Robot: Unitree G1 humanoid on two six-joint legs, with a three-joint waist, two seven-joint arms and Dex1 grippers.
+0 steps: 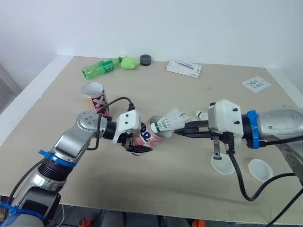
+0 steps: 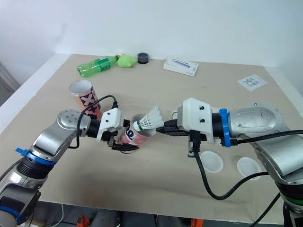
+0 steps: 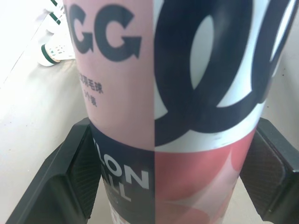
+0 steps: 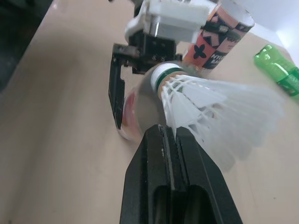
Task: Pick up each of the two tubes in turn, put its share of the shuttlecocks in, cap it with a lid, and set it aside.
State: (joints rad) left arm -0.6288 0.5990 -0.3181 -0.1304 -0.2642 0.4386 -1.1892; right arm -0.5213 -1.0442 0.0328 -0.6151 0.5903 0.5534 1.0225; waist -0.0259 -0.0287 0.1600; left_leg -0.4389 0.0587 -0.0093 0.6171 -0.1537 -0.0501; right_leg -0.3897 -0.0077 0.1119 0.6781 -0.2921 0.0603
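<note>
A pale wall (image 1: 189,23) backed the wide tan table (image 1: 156,189), whose far edge carried a green bottle (image 1: 99,67), a green lump (image 1: 128,63), a black roll (image 1: 146,59), a white card (image 1: 184,68) and a sticker sheet (image 1: 256,84); open board lay between that row and the arms, and along the near edge on the left. The left gripper (image 1: 136,145) was clenched round a pink tube (image 1: 149,133), tilted with its mouth toward the right arm; the right gripper (image 1: 179,131) pinched a shuttlecock (image 1: 168,120) by its skirt, cork at that mouth. A second tube (image 1: 94,97) stood upright, back left; two white lids (image 1: 222,164) lay near the front edge at right; a loose shuttlecock (image 1: 201,114) lay just behind the right gripper.
</note>
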